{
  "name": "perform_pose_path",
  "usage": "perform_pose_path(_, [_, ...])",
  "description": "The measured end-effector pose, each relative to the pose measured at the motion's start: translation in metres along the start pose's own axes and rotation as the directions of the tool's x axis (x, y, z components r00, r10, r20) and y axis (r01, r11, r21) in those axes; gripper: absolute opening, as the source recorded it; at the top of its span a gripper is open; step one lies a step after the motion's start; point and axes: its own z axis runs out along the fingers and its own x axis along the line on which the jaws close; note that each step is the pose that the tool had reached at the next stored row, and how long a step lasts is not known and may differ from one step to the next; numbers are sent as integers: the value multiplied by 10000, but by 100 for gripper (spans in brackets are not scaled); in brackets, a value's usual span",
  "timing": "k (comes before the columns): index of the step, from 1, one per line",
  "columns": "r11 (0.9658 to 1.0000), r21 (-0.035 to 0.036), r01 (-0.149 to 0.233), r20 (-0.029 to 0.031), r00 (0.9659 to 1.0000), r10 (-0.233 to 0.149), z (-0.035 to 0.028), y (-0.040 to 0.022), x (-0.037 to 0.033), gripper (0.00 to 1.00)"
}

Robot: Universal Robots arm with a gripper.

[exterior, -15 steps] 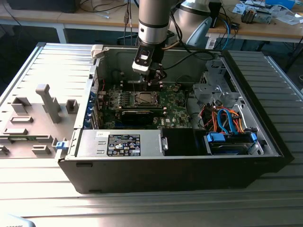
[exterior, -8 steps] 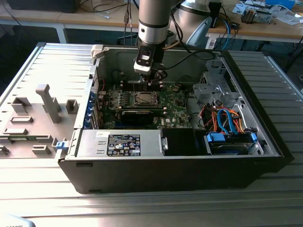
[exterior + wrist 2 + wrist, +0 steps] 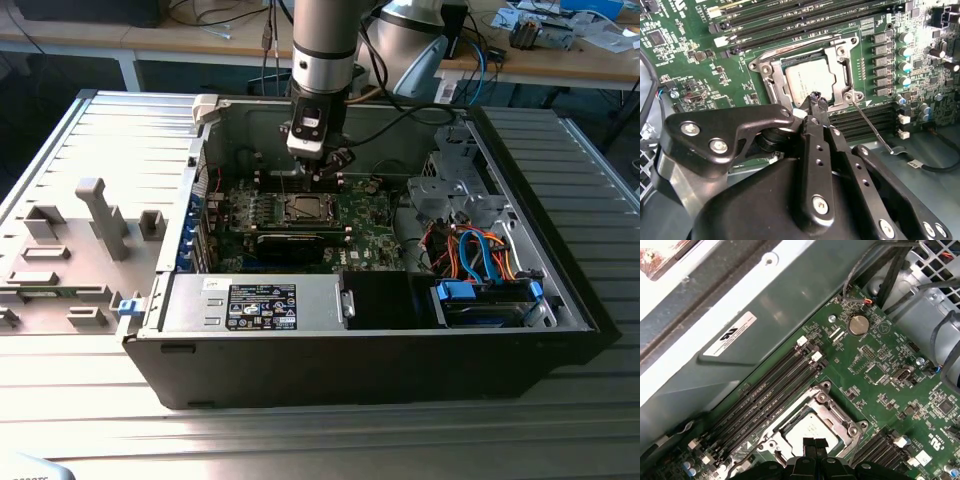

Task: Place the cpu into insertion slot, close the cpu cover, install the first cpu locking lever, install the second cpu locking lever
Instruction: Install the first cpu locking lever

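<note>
The pincer [image 3: 816,97] is clenched, its two black fingertips pressed together with nothing between them, and it hangs just over the near edge of the cpu [image 3: 807,80]. In the second wrist view the tips look to be touching or almost touching the chip's pale metal top; I cannot tell which.

The cpu lies inside the insertion slot [image 3: 771,85] on the green circuit board [image 3: 700,60], and the cpu cover [image 3: 840,52] is down around it, its silver frame bordering the chip on all sides. A thin wire locking lever [image 3: 867,120] slants away from the corner of the socket beside the pincer (it appears loose rather than hooked under its catch, though that is a judgement).

What could go wrong: if the shut tips press on the chip off-centre, they could scrape the top or tilt the chip under the frame; and the lever, being springy and thin, could slip off the narrow tips and snap back.

The first wrist view shows the fingertips [image 3: 815,444] from the other side over the chip, plus the memory slots [image 3: 770,385] and the case wall [image 3: 740,315], and also the lever. The exterior view places the whole pincer [image 3: 322,172] within the open computer case [image 3: 360,360], which rests on the counter [image 3: 90,420].
</note>
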Motion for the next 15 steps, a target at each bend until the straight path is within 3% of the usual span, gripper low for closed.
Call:
perform_pose_path(9, [9978, 7, 657, 5, 9978, -657, 0, 0, 0, 11])
perform_pose_path(15, [9963, 9, 855, 5, 9963, -855, 0, -5, -5, 11])
